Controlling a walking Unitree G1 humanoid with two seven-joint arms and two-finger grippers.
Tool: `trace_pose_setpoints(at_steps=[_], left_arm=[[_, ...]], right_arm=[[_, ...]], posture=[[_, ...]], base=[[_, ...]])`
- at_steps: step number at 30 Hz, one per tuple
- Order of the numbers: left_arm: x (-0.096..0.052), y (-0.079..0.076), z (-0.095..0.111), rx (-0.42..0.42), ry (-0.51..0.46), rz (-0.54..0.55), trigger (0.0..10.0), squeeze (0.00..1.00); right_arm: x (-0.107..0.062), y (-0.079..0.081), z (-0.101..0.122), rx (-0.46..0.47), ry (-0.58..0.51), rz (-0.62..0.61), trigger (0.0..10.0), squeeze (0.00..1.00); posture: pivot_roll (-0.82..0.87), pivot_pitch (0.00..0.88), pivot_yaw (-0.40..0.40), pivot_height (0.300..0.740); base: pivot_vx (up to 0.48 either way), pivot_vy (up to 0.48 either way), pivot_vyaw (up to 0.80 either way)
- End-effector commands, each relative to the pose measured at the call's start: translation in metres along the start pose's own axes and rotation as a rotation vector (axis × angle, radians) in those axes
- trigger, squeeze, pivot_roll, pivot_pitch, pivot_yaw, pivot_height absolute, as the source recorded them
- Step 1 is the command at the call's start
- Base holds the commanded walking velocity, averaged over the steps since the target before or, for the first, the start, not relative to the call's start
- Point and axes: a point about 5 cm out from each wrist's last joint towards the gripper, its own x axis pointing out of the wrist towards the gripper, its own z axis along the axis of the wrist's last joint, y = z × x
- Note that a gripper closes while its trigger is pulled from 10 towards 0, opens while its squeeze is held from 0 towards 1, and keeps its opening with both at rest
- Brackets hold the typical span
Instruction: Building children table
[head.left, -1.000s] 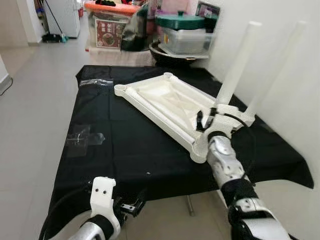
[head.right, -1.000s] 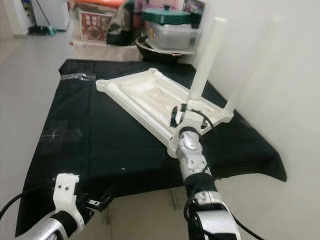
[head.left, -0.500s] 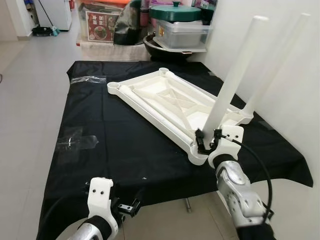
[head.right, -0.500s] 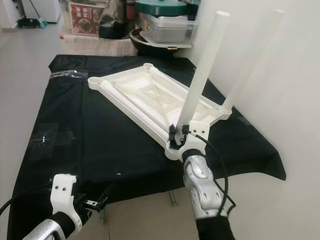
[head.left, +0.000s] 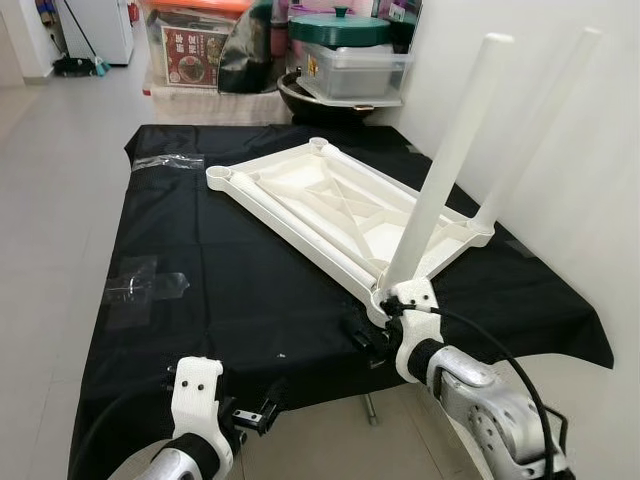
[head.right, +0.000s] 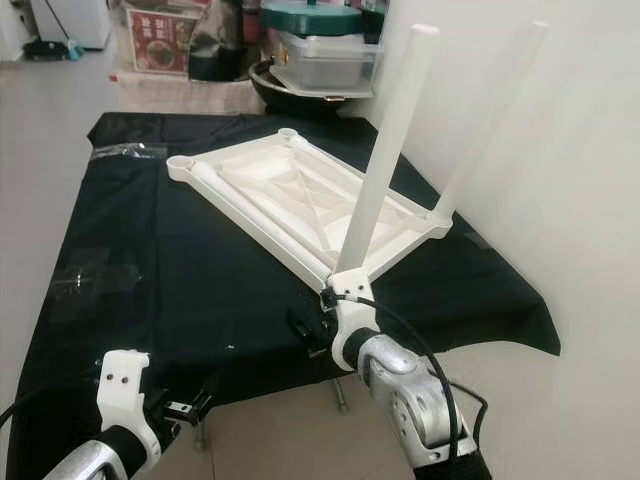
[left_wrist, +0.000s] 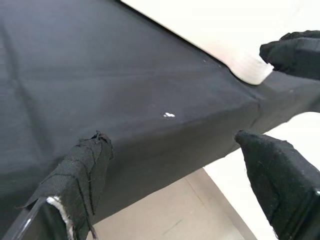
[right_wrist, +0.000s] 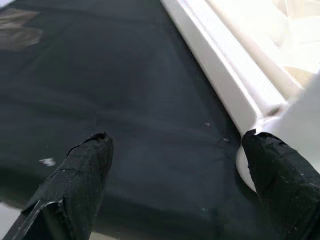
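White tabletop upside down on black cloth

White plastic tabletop (head.left: 330, 210) lies inverted on the black cloth (head.left: 220, 280), two legs (head.left: 445, 165) upright at its near end. Right gripper (right_wrist: 175, 175), fingers spread, hovers beside the near corner. Left gripper (left_wrist: 185, 170) gapes at the cloth's edge. Storage tubs (head.left: 350, 60) crowd behind

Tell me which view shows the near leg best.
The left eye view: the near leg stands in full, socket to tip, on the tabletop. The right eye view shows it equally whole. The right wrist view catches only a white blur beside its tool; the left wrist view shows just a tabletop corner.
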Motion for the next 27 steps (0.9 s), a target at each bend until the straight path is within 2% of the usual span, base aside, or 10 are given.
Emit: trace_pose_setpoints(at_steps=[1,6,8,9,11,17,27], left_arm=[[0.0,0.001,-0.001,0.011,0.007,0.009,10.0,0.0],[0.002,0.004,0.002,0.036,-0.005,0.041,10.0,0.0],[0.002,0.009,0.004,0.053,-0.014,0.092,10.0,0.0],[0.002,0.009,0.004,0.053,-0.014,0.092,10.0,0.0],[0.003,0.015,0.006,0.08,-0.024,0.156,10.0,0.0],[0.006,0.017,0.012,0.116,-0.065,0.18,10.0,0.0],[0.01,0.019,0.016,0.129,-0.089,0.206,10.0,0.0]], right_arm=[[0.001,0.004,0.005,-0.016,0.015,0.048,10.0,0.0],[0.006,0.005,0.011,-0.027,-0.008,0.046,10.0,0.0],[0.007,0.003,0.02,-0.065,-0.079,0.002,10.0,0.0],[0.007,0.003,0.02,-0.065,-0.079,0.002,10.0,0.0],[0.008,0.001,0.026,-0.193,-0.124,-0.086,10.0,0.0],[0.007,0.008,0.044,-0.105,-0.253,-0.039,10.0,0.0],[0.015,0.017,0.049,-0.128,-0.274,-0.01,10.0,0.0]], posture=[[0.11,0.0,-0.127,0.74],[0.11,0.0,-0.131,0.74],[0.12,0.0,-0.134,0.74],[0.12,0.0,-0.134,0.74],[0.12,0.0,-0.132,0.74],[0.11,0.0,-0.118,0.74],[0.11,0.0,-0.106,0.74]], base=[[0.0,0.0,0.0],[0.0,0.0,0.0],[0.0,0.0,0.0],[0.0,0.0,0.0],[0.0,0.0,0.0],[0.0,0.0,0.0],[0.0,0.0,0.0]])
